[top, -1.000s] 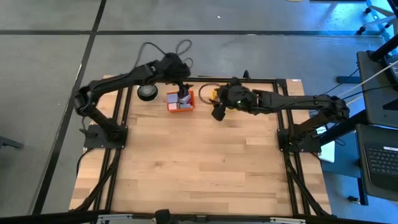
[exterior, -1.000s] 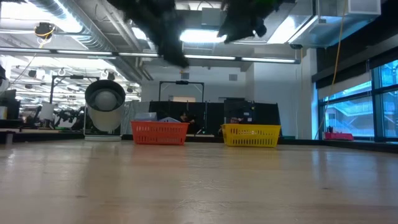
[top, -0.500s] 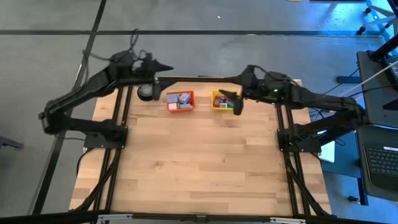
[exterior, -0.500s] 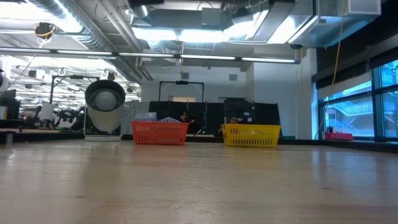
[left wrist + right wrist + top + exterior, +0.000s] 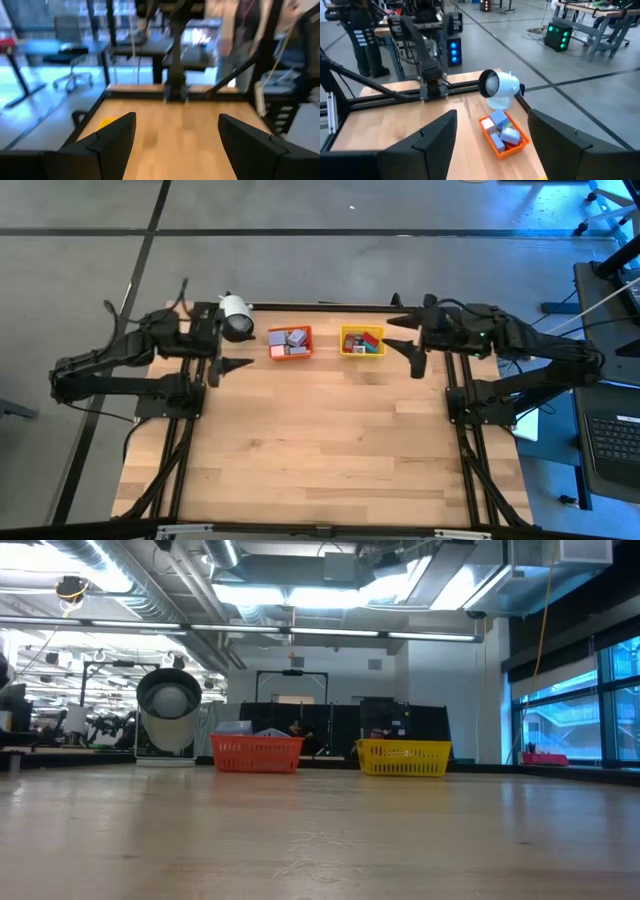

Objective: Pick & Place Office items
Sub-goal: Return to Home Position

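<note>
The office items are small blocks lying in two mesh bins at the table's far edge. Grey, lilac and red ones fill the orange bin; red, green and blue ones fill the yellow bin. The right wrist view shows the orange bin's blocks. My left gripper hovers open near the table's left edge, left of the orange bin. My right gripper hovers open just right of the yellow bin. Both point level toward the table's middle, with nothing between the fingers.
A white cylindrical lamp stands at the far left corner, beside the orange bin. The black frame rails run along both table sides. The near wooden tabletop lies bare. People stand in the room beyond the table.
Both arms have drawn back from above the bins and risen. My left gripper has swung from over the orange bin toward the table's left edge and tipped up to level. My right gripper has gone from the yellow bin toward the right edge. The blocks and bins stay put.
</note>
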Robot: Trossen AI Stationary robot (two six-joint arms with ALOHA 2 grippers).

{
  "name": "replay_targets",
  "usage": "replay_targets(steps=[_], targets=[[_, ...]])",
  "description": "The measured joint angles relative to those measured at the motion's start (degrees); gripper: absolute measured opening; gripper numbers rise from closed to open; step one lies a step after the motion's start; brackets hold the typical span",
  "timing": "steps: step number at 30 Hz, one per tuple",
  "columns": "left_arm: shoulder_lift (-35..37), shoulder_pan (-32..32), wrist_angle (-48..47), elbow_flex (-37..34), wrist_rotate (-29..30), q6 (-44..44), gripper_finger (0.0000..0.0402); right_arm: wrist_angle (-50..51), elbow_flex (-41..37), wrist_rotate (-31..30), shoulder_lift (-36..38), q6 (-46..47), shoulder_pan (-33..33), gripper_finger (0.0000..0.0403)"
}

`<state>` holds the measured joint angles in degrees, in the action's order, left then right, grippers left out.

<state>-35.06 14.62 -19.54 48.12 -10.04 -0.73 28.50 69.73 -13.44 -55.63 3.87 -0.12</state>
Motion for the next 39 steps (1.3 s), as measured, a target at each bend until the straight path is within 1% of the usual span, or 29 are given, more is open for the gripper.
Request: replay_targets(steps=[3,5,9,11,16,21,24,28,33,35,39], targets=[[4.64,-2.4,1.18,-2.52,0.56,1.06,0.0279,2.15,-0.02,-0.34,2.0,-0.27,2.11,0.0245],[7.33,-3.81,1.53,-4.26,1.53,1.41,0.0279,2.66,-0.75,-2.07,3.51,-1.41,3.38,0.0245],[11.42,-5.57,1.29,-7.36,4.18,1.9,0.0279,2.94,-4.84,-5.31,9.16,-2.8,5.25,0.0245],[12.77,-6.04,1.54,-8.31,5.18,2.16,0.0279,2.44,-7.43,-5.41,12.96,-1.71,5.69,0.0245],[13.78,-7.03,0.62,-10.09,5.33,2.4,0.0279,-0.88,-15.31,-4.91,22.66,-1.6,7.07,0.0245],[13.72,-8.05,0.21,-13.05,5.4,2.55,0.0279,-7.09,-25.74,-4.5,31.63,-1.27,8.08,0.0245],[13.78,-8.22,0.6,-14.75,5.42,2.55,0.0279,-12.11,-31.38,-2.99,35.54,0.03,8.22,0.0245],[13.96,-8.22,2.29,-16.67,4.9,2.58,0.0277,-18.11,-37.89,-0.17,37.97,1.44,8.22,0.0245],[15.38,-8.22,3.08,-20.23,4.61,3.44,0.0263,-26.71,-45.6,3.79,38.53,1.31,8.22,0.0245],[16.3,-8.22,3.95,-21.95,4.56,3.65,0.0258,-29.91,-48.15,4.01,38.53,1.21,8.22,0.0245],[18.92,-8.22,4.99,-24.42,4.48,4.72,0.0254,-31.11,-50.68,4.07,38.55,1.25,8.22,0.0245]])
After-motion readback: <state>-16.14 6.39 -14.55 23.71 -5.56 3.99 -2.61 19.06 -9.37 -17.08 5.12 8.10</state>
